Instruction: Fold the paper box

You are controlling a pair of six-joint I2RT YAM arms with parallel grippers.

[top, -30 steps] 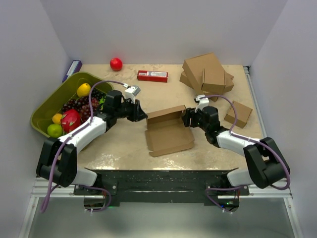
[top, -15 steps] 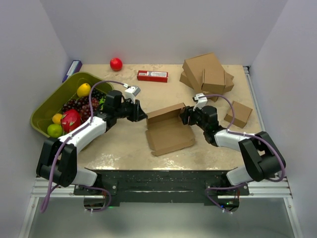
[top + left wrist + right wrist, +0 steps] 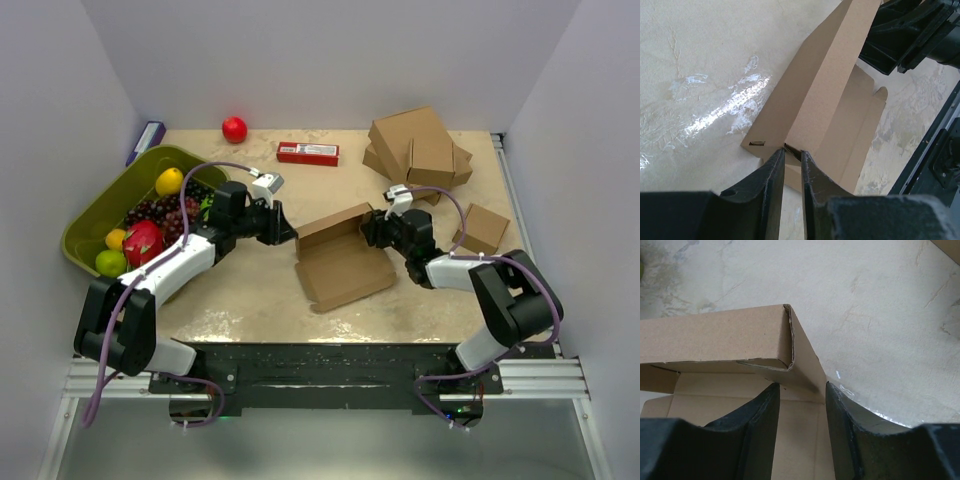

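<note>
Brown paper box (image 3: 345,270) spans left-right between the arms, left claw (image 3: 792,151) pinching its far wall, right claw (image 3: 801,388) parted astride the right corner.

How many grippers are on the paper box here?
2. The left gripper pinches the paper box at its left corner; the right gripper straddles its right wall, grip unclear.

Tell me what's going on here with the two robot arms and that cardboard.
The two arms are folding a brown cardboard box in the middle of the table. The left gripper is pinched on the box's left corner, while the right gripper straddles the wall at the other end, jaws apart. The box is only half formed: base flat on the table, back wall raised.
</note>
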